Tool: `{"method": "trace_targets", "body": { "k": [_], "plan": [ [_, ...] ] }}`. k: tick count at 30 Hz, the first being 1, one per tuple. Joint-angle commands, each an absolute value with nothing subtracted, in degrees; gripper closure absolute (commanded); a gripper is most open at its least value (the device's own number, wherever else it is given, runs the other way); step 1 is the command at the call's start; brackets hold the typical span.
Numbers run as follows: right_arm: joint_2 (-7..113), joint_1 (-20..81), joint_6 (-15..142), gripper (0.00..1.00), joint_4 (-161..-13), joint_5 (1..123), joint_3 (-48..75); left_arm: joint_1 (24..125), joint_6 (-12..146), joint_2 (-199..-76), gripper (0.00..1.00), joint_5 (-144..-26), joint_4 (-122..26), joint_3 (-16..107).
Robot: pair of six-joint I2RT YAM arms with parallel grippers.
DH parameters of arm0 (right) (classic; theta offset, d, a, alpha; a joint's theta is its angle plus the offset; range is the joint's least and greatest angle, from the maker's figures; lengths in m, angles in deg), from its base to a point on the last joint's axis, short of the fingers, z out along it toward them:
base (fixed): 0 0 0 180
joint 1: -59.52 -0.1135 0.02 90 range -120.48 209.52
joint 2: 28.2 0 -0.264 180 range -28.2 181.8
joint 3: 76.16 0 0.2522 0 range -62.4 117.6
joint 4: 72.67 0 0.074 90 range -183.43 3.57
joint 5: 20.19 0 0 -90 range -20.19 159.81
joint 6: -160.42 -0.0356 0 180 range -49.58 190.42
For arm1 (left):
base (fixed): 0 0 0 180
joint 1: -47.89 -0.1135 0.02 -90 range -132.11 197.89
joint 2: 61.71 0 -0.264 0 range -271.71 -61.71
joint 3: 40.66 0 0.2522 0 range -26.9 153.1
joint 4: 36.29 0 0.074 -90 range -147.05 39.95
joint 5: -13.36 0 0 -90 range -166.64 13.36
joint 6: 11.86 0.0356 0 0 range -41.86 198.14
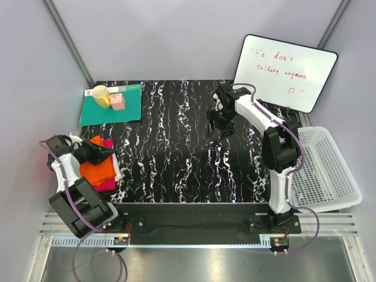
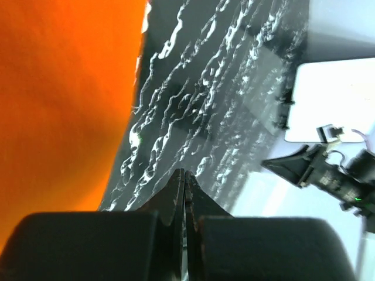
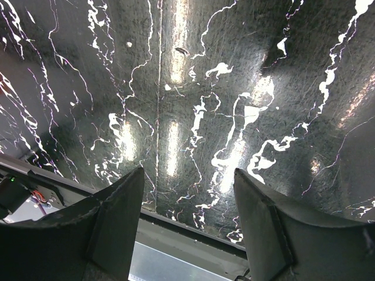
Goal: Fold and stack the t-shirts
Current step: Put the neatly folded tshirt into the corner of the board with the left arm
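Observation:
The orange t-shirt [image 1: 97,168] lies folded at the table's left edge on top of the magenta-pink t-shirt [image 1: 106,184], whose edge shows below and behind it. My left gripper [image 1: 111,154] hovers over the orange cloth's far right corner. Its jaws are pressed together with nothing between them. In the left wrist view the orange t-shirt [image 2: 58,88] fills the left side and the left gripper [image 2: 184,174] points past its edge over bare table. My right gripper [image 1: 218,129] hangs open over the marbled table at the back centre-right. The right wrist view shows the right gripper [image 3: 187,175] holding nothing.
A teal mat [image 1: 97,114] at the back left carries a yellow mug [image 1: 100,95] and a pink block [image 1: 117,101]. A whiteboard [image 1: 285,70] leans at the back right. A white perforated basket [image 1: 329,170] sits off the table's right side.

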State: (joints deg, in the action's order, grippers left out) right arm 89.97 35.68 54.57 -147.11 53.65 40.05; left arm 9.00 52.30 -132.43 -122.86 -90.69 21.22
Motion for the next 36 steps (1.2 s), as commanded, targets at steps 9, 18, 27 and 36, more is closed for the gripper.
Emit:
{"method": "trace_targets", "body": {
  "k": [9, 18, 27, 36],
  "plan": [
    [89.31, 36.05, 55.39, 0.29, -146.37, 54.08, 39.11, 0.18, 32.37, -138.87, 1.0, -136.82, -63.25, 5.37],
    [89.75, 36.05, 55.57, 0.29, -146.55, 54.43, 39.46, -17.15, 40.35, -158.12, 1.0, -147.75, -58.05, 1.31],
    [90.27, 36.05, 55.39, 0.29, -146.99, 54.69, 40.08, -9.35, 41.67, -138.38, 1.0, -143.97, -60.42, 4.92],
    [90.1, 35.96, 55.57, 0.29, -147.42, 55.13, 40.08, 12.26, 37.79, -118.84, 0.99, -130.88, -63.31, 14.05]
  ]
}}
